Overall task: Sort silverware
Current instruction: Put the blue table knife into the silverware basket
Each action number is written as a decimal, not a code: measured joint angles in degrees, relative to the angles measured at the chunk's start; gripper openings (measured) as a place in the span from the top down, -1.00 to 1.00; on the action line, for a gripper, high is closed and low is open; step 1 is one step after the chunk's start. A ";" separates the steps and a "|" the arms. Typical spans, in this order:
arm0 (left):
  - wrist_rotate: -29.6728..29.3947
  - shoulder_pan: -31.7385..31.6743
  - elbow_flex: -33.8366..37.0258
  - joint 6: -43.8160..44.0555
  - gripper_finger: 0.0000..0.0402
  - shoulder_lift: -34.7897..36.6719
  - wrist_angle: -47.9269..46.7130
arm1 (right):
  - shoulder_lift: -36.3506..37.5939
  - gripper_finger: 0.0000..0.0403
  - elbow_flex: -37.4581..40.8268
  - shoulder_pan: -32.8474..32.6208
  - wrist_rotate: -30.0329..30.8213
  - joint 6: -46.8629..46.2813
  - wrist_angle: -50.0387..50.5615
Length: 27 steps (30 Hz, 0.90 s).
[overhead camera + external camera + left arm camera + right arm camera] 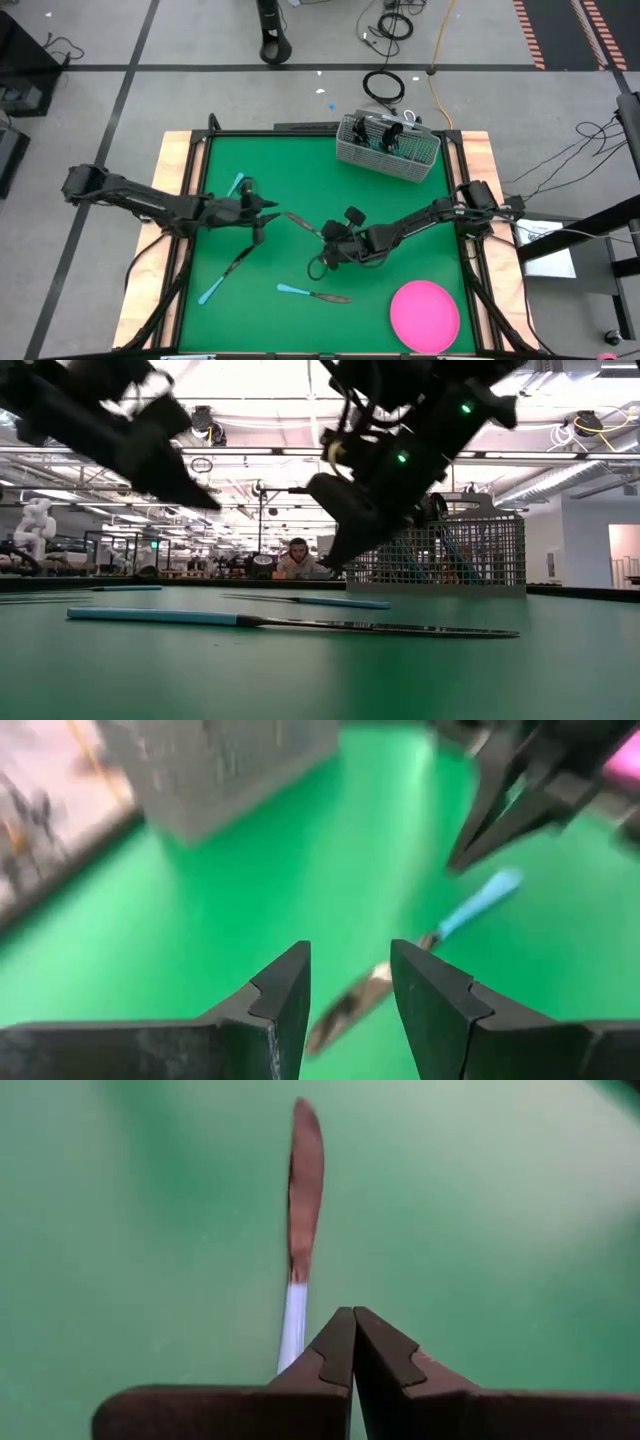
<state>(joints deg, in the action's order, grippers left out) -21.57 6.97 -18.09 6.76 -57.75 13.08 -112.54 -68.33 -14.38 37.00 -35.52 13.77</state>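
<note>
Watching the right claw [352, 1342], pinched together and empty over a knife [303, 1190] mid-counter: dropping like that would just shove it. Left claw [349, 982] hangs apart nearby, so they might bump.

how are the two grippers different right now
The left gripper is open with nothing between its fingers; the right gripper is shut, fingertips touching. The left hangs over the table's left half; the right hangs near the middle, just behind a knife lying flat on the mat. Both are dark and hold nothing.
</note>
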 joint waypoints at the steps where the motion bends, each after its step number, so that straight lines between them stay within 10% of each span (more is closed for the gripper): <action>1: 2.00 -1.64 0.00 0.70 0.29 -2.02 -0.21 | 0.23 1.00 1.32 -0.21 -0.49 -0.53 -1.57; 10: 12.47 -9.20 0.00 5.00 0.29 -15.72 3.55 | 1.30 1.00 8.25 -1.93 -7.10 -0.43 -15.73; 27: 14.99 -10.27 -4.69 -1.11 0.29 -29.27 13.59 | 2.76 1.00 8.23 -5.52 -7.13 -8.41 -6.21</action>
<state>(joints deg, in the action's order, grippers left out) -6.58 -3.30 -22.77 5.65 -87.02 26.66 -109.78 -60.10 -19.90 29.87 -43.92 7.56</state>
